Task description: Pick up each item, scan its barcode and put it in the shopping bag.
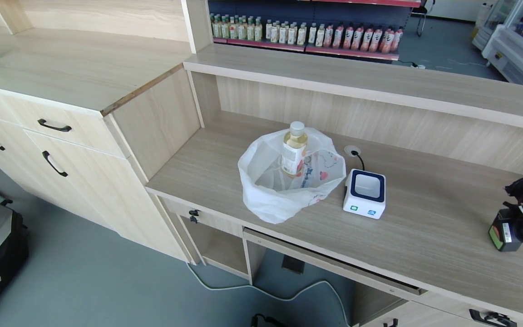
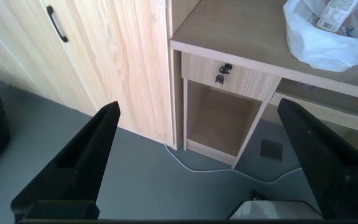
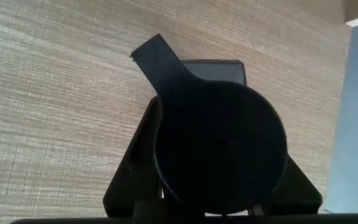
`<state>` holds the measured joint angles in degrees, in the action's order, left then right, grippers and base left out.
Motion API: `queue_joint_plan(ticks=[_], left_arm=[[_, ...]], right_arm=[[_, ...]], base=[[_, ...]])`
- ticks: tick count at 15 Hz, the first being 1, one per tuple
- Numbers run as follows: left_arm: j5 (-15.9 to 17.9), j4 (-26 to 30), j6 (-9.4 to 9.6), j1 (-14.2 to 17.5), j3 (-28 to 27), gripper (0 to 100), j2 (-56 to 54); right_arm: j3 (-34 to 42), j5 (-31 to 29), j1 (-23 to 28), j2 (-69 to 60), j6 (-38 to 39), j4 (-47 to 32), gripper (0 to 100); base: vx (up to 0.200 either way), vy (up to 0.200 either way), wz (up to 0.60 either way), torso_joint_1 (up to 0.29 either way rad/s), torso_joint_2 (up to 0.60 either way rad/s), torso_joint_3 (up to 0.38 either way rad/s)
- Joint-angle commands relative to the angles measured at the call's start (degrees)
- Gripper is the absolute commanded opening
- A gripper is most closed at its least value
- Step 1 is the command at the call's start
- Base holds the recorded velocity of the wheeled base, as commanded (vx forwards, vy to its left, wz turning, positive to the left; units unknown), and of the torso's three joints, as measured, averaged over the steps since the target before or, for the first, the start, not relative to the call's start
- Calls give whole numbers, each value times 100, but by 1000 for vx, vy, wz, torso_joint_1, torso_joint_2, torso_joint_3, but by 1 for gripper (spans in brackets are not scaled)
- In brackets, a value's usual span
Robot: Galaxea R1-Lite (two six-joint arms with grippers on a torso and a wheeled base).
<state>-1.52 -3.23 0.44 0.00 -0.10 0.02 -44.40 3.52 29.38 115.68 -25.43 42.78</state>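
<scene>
white shopping bag (image 1: 266,200) is gaping beside scanner (image 1: 364,194), bottle (image 1: 293,152) upright inside | right gripper (image 1: 506,234) is pinching dark box (image 3: 219,146), likely for scanning | left gripper (image 2: 199,107) is hanging with jaws spread

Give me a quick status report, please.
Left gripper open, low by light wooden counter. Right gripper shut on dark box. Yellow-drink bottle in white plastic bag. White box scanner unobstructed.

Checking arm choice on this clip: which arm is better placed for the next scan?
Right. The right gripper holds a dark box above the counter, on the scanner's side. The left gripper is open and empty, low over the floor, off the counter.
</scene>
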Motion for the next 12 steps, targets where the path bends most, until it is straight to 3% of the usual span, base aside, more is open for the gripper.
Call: queue_joint_plan(ticks=[1,3,5,8,10,12], left_arm=[[-6,-2,0,0,1,100,-2],[3,-2,0,0,1,100,-2],[-6,-2,0,0,10,100,-2],[-6,-2,0,0,1,100,-2],[-6,-2,0,0,1,100,-2],[3,-2,0,0,1,100,-2]], right_arm=[[45,-18,-46,34,-6,20,0],[10,-36,-81,-116,-164,152,0],[45,-27,-81,-1012,-1017,293,0],[792,263,-213,-3394,-2344,143,0],[1627,922,-1066,-4580,-3231,-77,0],[1750,1177,-1760,-5301,-5068,-929,0]], base=[[0,0,0,0,0,0],[0,0,0,0,0,0],[0,0,0,0,0,0],[0,0,0,0,0,0],[0,0,0,0,0,0],[0,0,0,0,0,0]])
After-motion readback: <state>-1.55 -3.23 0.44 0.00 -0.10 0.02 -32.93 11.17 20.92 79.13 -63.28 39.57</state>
